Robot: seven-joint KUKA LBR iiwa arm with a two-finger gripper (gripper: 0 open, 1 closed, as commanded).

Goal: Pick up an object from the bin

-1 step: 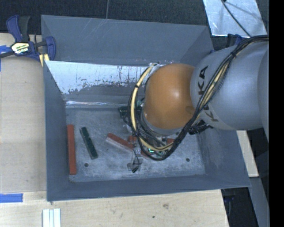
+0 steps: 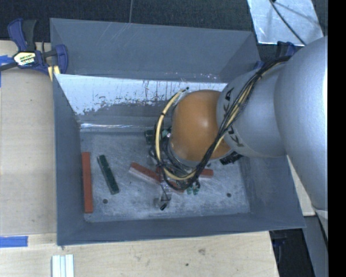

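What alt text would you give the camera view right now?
The arm's gripper is low over the floor of the grey metal bin, near its middle, beside a reddish-brown flat strip. A dark green narrow bar and a long red flat bar lie apart toward the view's left.

The arm reaches in from three o'clock, its orange wrist cover [image 2: 196, 126] over the middle of the grey bin [image 2: 66, 154]. The gripper [image 2: 162, 201] hangs low toward six o'clock of the floor, with a reddish flat strip [image 2: 141, 171] just beside it at its ten o'clock. Out at nine o'clock lie a long red bar [image 2: 87, 182] and a dark green stick [image 2: 108, 173], near each other but apart.
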